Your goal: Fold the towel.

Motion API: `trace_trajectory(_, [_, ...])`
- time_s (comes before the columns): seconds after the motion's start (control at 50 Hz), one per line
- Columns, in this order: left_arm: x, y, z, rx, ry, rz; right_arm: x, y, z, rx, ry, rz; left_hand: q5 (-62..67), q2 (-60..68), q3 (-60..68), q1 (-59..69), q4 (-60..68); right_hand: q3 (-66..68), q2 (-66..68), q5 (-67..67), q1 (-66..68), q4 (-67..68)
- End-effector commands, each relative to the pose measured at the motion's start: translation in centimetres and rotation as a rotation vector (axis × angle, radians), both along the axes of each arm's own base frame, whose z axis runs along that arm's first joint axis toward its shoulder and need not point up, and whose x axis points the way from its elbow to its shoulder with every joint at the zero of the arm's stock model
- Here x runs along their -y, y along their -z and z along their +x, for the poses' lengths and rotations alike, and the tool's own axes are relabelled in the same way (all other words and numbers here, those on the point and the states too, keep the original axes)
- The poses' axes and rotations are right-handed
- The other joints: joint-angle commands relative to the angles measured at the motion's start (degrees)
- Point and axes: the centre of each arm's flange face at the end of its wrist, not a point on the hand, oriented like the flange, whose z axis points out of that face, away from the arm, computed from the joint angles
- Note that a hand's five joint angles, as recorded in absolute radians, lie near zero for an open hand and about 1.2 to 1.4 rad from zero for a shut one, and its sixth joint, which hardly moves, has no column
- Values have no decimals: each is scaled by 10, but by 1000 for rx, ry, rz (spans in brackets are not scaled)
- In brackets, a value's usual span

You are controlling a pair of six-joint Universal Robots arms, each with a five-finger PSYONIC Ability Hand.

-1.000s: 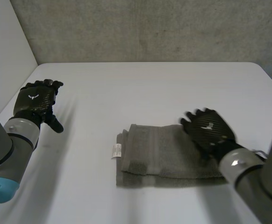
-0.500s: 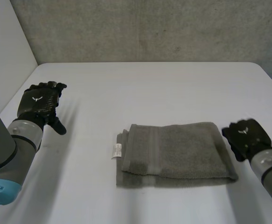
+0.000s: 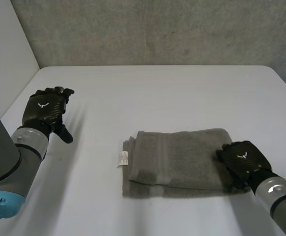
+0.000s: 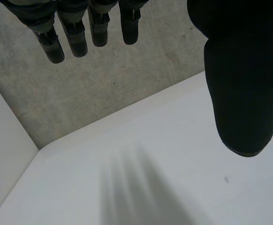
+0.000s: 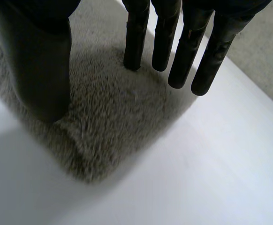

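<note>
The grey towel (image 3: 180, 157) lies folded on the white table (image 3: 157, 93). The right hand (image 3: 241, 160) is over the towel's end, fingers (image 5: 136, 37) straight and apart, maybe to grab a corner. The left hand (image 3: 45, 108) waits far from the towel, fingers loose, empty.

The towel (image 3: 182, 157) is plain grey-brown with a faint woven band near its white label (image 3: 123, 158), and the surface (image 3: 157, 93) under it is plain white. The left robot hand (image 3: 45, 109) and the right robot hand (image 3: 241, 160) are black, each with a small white emblem on its back. The left arm (image 3: 5, 162) is grey with a light-blue cap, and the wall (image 3: 157, 29) is mottled grey.
</note>
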Motion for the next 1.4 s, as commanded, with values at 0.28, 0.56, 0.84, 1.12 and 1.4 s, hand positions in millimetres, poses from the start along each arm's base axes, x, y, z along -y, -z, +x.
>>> trace_trajectory(0.28, [-1,2,-2,2,5,5,7,5,-15,-21,51,-25,-19,6,4,0,6,26,27,35,30,26])
trace_trajectory(0.56, [-3,2,-4,2,13,5,4,11,-24,-20,78,-11,-19,6,3,-1,5,210,211,219,214,210])
trace_trajectory(0.84, [-4,-28,-8,-27,27,-76,-2,-61,40,-43,-193,-344,-19,6,3,-1,5,500,501,509,504,500])
trace_trajectory(1.12, [-30,-96,-50,-122,168,-140,-116,-23,153,-235,-814,-331,-19,6,3,-1,5,500,501,509,504,500])
trace_trajectory(1.4, [-34,-65,-85,-207,237,53,-76,-71,126,96,-458,-226,-17,8,6,2,7,-200,-199,-191,-196,-200])
